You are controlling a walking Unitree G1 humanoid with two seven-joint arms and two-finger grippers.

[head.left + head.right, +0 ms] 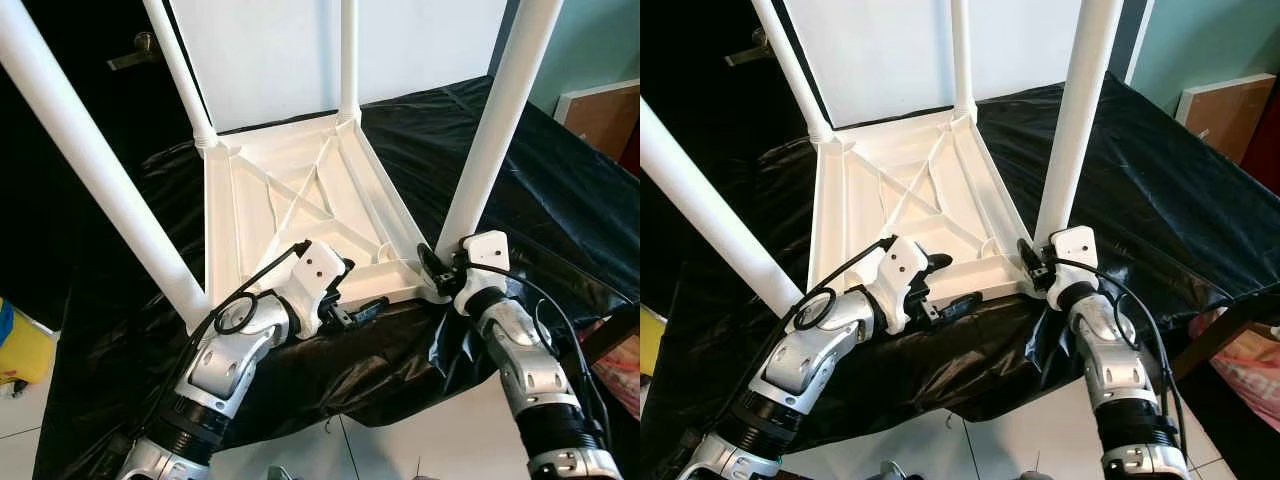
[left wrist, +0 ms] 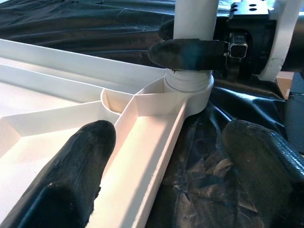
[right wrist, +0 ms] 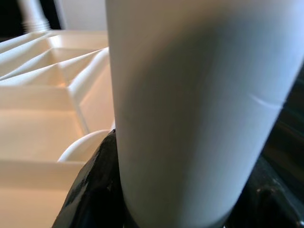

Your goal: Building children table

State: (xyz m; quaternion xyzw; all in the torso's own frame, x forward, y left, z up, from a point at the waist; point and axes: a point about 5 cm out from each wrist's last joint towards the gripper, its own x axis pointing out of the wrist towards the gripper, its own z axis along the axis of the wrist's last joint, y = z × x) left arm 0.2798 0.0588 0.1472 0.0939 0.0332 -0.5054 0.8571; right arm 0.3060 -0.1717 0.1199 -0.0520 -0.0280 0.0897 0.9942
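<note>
Black sheeting [image 1: 560,190] underlies the upturned white table [image 1: 300,215]. Right gripper [image 1: 437,268] clamps its near-right leg [image 1: 495,125]; left gripper [image 1: 352,312] straddles the near rim, fingers apart.

black sheet [image 1: 560,190] over white tiled floor [image 1: 400,450], teal wall [image 1: 600,45] behind

Light: bright, even daylight in head views
Glare: sheen on black plastic sheet [image 1: 560,190]
Shadows: upper left dark
Blur: right wrist view's table leg [image 3: 199,109] soft, very close
Edges: mild wide-angle bend
</note>
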